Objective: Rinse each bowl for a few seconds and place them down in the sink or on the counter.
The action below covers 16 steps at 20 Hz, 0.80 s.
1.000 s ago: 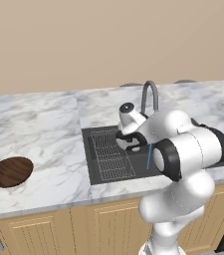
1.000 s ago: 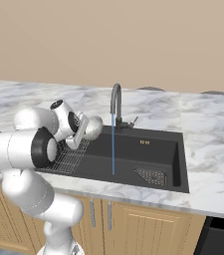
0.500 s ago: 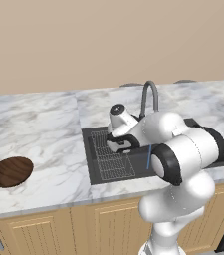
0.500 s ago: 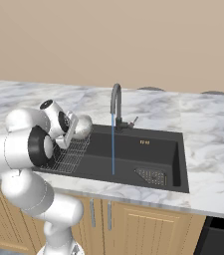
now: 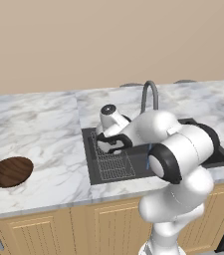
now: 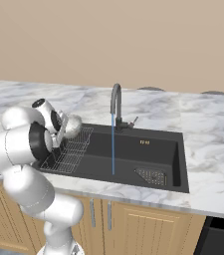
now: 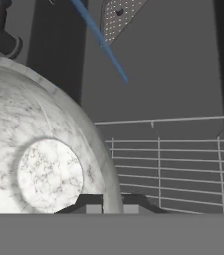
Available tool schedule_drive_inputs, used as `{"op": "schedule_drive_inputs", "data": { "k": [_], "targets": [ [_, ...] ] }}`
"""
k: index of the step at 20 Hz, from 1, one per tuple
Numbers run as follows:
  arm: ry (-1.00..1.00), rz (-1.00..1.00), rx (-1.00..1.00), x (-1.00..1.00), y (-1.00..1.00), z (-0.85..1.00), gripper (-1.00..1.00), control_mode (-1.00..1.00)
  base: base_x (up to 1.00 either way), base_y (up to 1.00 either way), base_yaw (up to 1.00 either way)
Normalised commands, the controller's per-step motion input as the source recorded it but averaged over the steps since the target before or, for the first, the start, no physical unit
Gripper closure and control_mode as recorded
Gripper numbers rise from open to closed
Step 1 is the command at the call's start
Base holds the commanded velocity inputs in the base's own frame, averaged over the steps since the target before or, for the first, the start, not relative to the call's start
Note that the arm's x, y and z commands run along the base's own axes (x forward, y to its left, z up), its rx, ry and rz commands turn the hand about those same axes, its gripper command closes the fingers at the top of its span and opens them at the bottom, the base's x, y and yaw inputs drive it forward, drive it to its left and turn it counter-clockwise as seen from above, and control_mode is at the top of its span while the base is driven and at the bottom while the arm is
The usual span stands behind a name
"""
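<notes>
The white-grey speckled bowl (image 6: 73, 125) hangs tilted over the wire rack (image 6: 68, 152) at the left end of the black sink (image 6: 156, 147), off to the left of the water stream (image 6: 113, 144). My gripper (image 6: 63, 130) is shut on its rim. In the hand view the bowl's inside (image 7: 44, 149) looms at the left, with my gripper (image 7: 111, 204) clamped on its edge. The dark brown wood-grain bowl (image 5: 10, 171) rests on the marble counter (image 5: 44, 129) far to the left, apart from my gripper (image 5: 108, 144).
The arched dark faucet (image 6: 116, 102) runs a thin blue stream into the basin. A perforated drain strainer (image 6: 151, 175) lies at the sink's front right. My own arm covers much of the sink (image 5: 218, 154) in the left base view.
My gripper has carried the speckled bowl leftward, away from the water stream, to above the wire rack. The brown bowl has not moved.
</notes>
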Motion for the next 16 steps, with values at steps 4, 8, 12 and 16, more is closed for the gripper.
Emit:
{"op": "schedule_drive_inputs", "data": {
  "k": [4,8,12,16],
  "targets": [
    [0.0,0.08,-0.01,0.07,0.47,-0.02,1.0,-1.0,0.0,0.0,0.0],
    [0.02,0.08,-0.01,0.1,0.44,-0.08,1.0,-1.0,0.0,0.0,0.0],
    [0.04,0.09,0.0,0.15,0.39,-0.07,1.0,-1.0,0.0,0.0,0.0],
    [0.06,0.11,0.0,0.13,0.33,-0.07,1.0,-1.0,0.0,0.0,0.0]
  ]
}}
